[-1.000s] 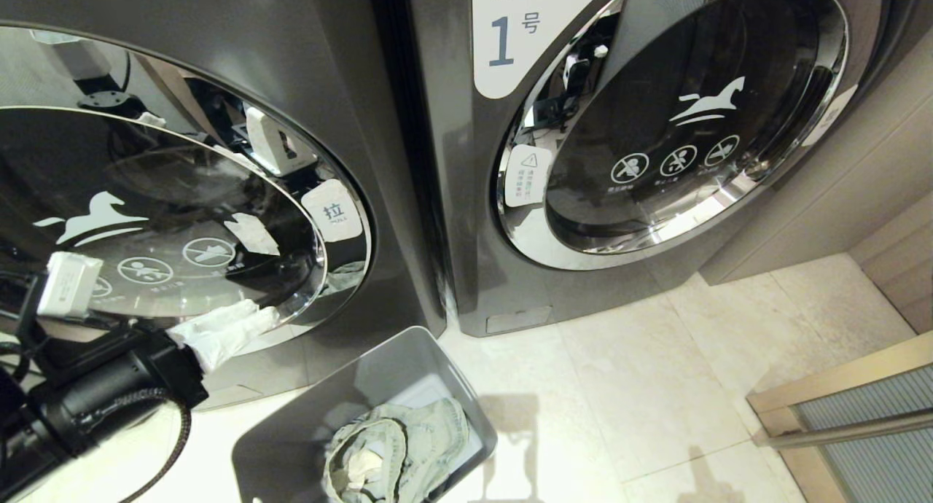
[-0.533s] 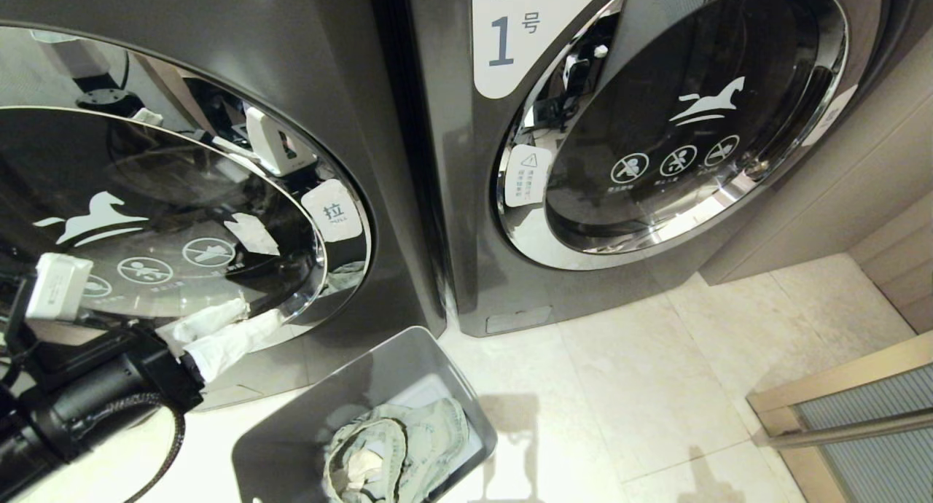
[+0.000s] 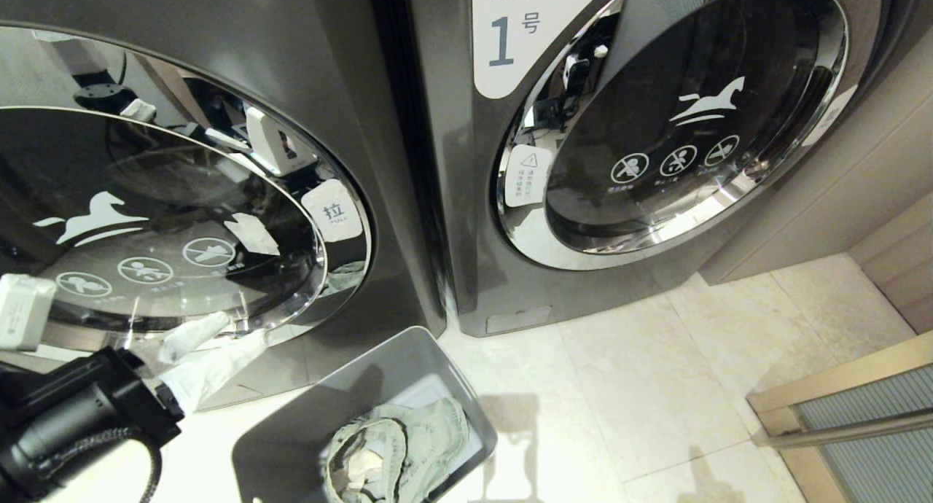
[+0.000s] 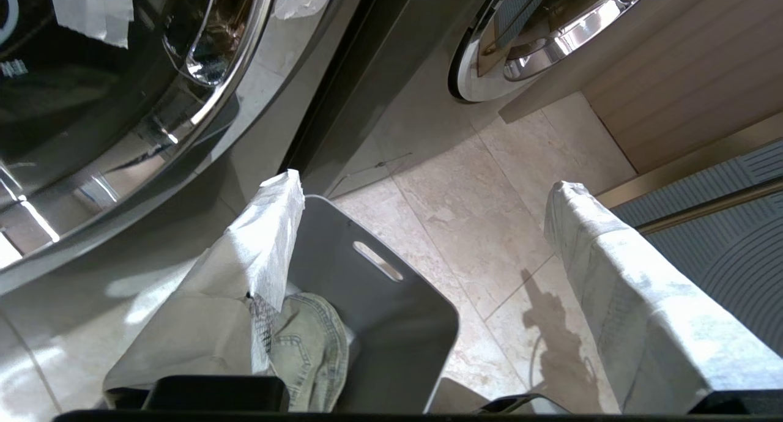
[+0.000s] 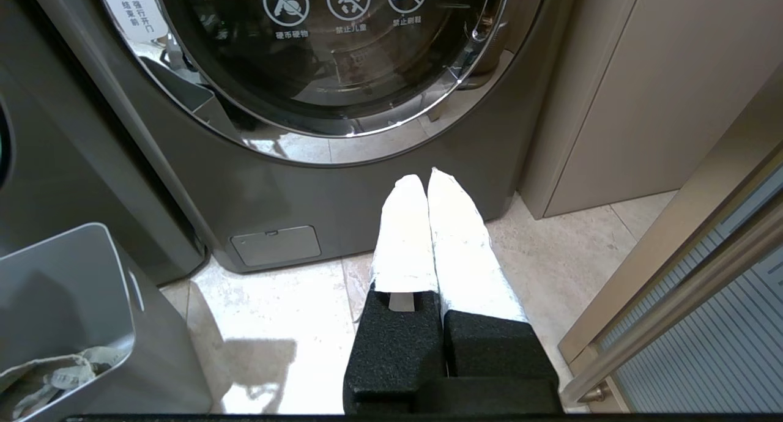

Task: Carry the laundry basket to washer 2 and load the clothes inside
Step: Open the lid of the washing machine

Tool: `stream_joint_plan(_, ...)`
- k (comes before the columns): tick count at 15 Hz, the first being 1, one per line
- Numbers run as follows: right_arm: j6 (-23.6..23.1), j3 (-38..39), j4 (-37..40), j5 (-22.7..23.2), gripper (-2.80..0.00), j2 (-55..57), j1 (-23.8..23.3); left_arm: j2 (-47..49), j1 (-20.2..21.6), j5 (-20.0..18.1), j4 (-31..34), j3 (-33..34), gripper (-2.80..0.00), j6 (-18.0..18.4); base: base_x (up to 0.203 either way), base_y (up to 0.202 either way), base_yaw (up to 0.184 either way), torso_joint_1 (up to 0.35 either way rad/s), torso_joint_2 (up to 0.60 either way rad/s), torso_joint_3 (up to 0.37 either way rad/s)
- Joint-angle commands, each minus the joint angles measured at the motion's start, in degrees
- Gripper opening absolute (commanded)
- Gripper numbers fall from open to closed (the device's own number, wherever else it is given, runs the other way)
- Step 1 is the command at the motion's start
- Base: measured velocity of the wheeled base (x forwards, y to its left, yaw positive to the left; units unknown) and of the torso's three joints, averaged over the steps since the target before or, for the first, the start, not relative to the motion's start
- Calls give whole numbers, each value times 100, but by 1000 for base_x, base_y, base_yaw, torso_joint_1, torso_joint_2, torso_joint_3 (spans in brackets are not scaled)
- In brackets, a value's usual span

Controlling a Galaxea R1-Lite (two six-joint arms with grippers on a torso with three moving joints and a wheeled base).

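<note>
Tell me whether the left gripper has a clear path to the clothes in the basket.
Probably yes: the left gripper is open beside the basket, whose top is uncovered, and the clothes lie exposed inside.

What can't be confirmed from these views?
- Left washer: its number label is cut off by the top edge in the head view.
- Basket: its near end is cut off by the bottom edge.
- Clothes: partly hidden by the left claw in the wrist view.
</note>
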Motion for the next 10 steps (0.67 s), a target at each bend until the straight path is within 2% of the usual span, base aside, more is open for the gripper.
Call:
stream_joint_plan(1, 0, 229, -13, 0, -280, 6, 10, 85, -5, -32, -54, -80, 0, 68, 0, 0, 0, 0, 0, 0)
stream_joint_plan(4, 0, 229, -13, 0, -280, 6, 2, 163, -398, -133, -47, -410, 0, 181, 0, 0, 0, 0, 0, 0)
stream_joint_plan(8, 0, 229, -13, 0, -280, 6, 2, 1061, -453, -119, -58, -1188, 0, 323, 0, 0, 0, 0, 0, 0)
stream_joint_plan(10, 0, 229, -13, 0, -280, 6, 2, 1214, -440, -118, -174, -1318, 0, 330, 0, 0, 0, 0, 0, 0)
